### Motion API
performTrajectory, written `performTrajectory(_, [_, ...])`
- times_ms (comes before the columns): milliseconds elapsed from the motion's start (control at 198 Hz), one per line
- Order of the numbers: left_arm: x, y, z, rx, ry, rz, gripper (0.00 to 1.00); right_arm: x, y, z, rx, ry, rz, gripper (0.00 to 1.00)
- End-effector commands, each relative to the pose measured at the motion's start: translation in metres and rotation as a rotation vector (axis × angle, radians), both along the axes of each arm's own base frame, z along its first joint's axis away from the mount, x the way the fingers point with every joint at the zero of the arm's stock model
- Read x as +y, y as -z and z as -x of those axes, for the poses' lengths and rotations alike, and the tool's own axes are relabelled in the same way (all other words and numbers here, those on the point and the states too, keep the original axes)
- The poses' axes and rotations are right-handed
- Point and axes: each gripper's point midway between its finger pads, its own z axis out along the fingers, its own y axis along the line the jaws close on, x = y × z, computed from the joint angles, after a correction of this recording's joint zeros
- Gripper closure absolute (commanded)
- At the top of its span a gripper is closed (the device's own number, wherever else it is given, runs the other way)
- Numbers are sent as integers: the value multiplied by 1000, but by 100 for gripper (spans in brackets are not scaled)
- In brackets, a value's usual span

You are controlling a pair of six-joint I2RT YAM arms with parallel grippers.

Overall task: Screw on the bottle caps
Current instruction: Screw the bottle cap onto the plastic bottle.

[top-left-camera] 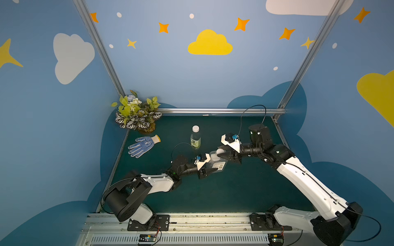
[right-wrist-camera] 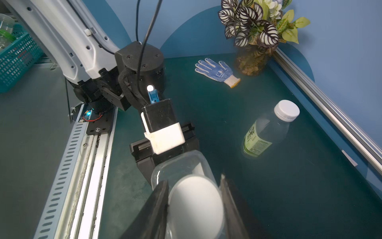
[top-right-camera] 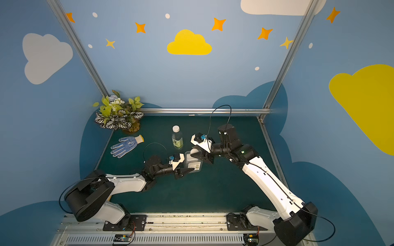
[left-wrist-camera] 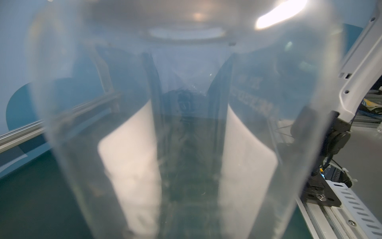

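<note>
In both top views the squat clear bottle [top-left-camera: 218, 163] [top-right-camera: 193, 163] with a white label stands mid-table, and my left gripper [top-left-camera: 210, 168] [top-right-camera: 186, 169] is shut on its body from the left. In the left wrist view this bottle [left-wrist-camera: 186, 124] fills the picture and hides the fingers. A white bottle cap [top-left-camera: 220, 151] [right-wrist-camera: 196, 203] sits on its neck, and my right gripper [top-left-camera: 222, 152] [right-wrist-camera: 195, 198] is shut on that cap from the right. Behind them the slim bottle [top-left-camera: 195, 140] [right-wrist-camera: 262, 132] with a yellow-green label stands free with its own white cap [top-left-camera: 195, 128] [right-wrist-camera: 286, 109] on top.
A blue-dotted work glove [top-left-camera: 144, 146] [right-wrist-camera: 217, 71] lies at the left of the mat. A potted plant [top-left-camera: 136, 112] [right-wrist-camera: 256, 27] fills the back left corner. Aluminium rails [top-left-camera: 221, 111] edge the mat. A teal basket [right-wrist-camera: 14, 53] stands off the table.
</note>
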Motion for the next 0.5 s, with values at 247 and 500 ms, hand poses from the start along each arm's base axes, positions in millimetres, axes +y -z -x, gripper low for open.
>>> performTrajectory(247, [4, -40, -12, -173, -105, 76, 76, -10, 29, -28, 146, 370, 74, 57])
performTrajectory(500, [6, -38, -19, -198, -186, 53, 76, -15, 36, -37, 108, 586, 150, 57])
